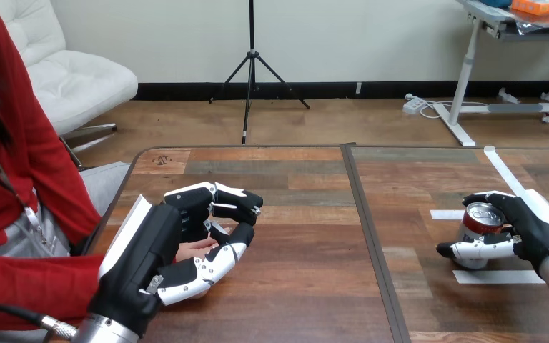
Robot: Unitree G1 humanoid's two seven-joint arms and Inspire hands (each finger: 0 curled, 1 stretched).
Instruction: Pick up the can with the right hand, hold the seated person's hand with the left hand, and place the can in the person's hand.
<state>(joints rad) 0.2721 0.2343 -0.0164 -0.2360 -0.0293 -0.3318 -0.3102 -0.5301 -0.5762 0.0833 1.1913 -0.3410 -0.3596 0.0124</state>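
A red and silver can (pixel 476 222) stands upright on the right part of the wooden table (pixel 300 214). My right hand (pixel 532 227) is closing on it: fingers wrap the far side and the thumb crosses its front. At the table's left, my left hand (pixel 159 243) is half curled above the person's hand (pixel 199 247), which shows as a small patch between my thumb and fingers. The person's red sleeve (pixel 28 286) comes in from the left edge. The two robot hands are far apart.
White tape marks lie around the can: a strip (pixel 497 276) just in front of it, a short piece (pixel 446 214) to its left and a long diagonal one (pixel 504 171) behind. A dark seam (pixel 366 229) splits the table down the middle.
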